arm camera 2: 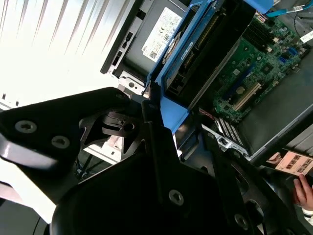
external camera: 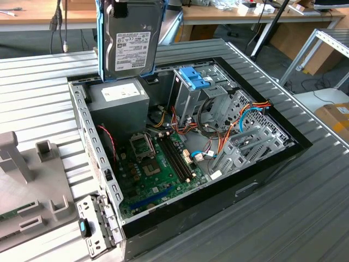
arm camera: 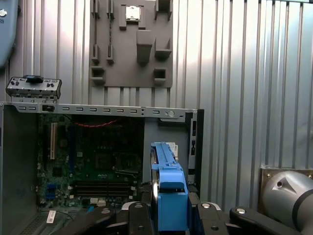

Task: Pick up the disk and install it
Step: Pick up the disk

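Note:
The disk (external camera: 131,41), a dark grey drive with a white label in a bright blue carrier frame, hangs upright in the air above the back corner of the open computer case (external camera: 272,164), over the grey power supply (external camera: 117,103). My gripper (arm camera: 168,213) is shut on the disk, its black fingers (arm camera: 132,215) pressing the blue frame (arm camera: 166,181) from both sides. In the second wrist view the disk (arm camera 2: 195,54) runs edge-on away from the black gripper body, with the motherboard (arm camera 2: 259,73) below it.
Inside the case are the green motherboard (external camera: 158,164), a tall metal cage with a blue clip (external camera: 193,79) and loose cables (external camera: 245,117). A grey fixture tray (external camera: 32,185) lies on the ribbed metal table (external camera: 38,93) at the exterior view's left. A person's hand (arm camera 2: 303,191) is near the case.

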